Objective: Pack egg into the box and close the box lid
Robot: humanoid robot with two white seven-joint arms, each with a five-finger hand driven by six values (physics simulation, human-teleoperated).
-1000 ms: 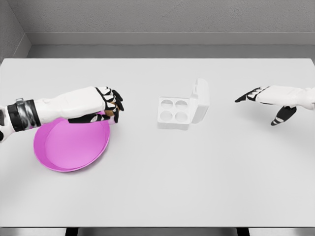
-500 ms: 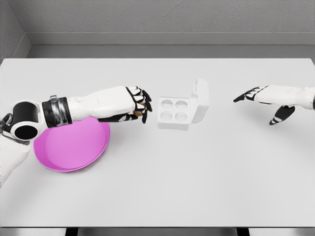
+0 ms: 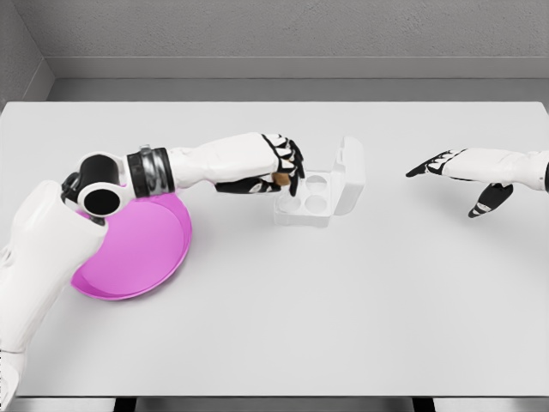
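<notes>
My left hand (image 3: 283,172) is curled around a small brown egg (image 3: 280,178), of which only a sliver shows between the fingers. It hovers over the left side of the white egg box (image 3: 310,199), covering the back-left cup. The box's lid (image 3: 350,170) stands open, tilted up on the right side. Two round cups on the box's right side are visible and hold nothing. My right hand (image 3: 455,176) floats to the right of the box, fingers spread, holding nothing.
A pink plate (image 3: 141,253) lies on the white table (image 3: 343,309) at the left, partly under my left forearm. A grey wall runs behind the table's far edge.
My left hand carried the egg rightward from above the pink plate to over the egg box. The right hand stayed nearly still.
</notes>
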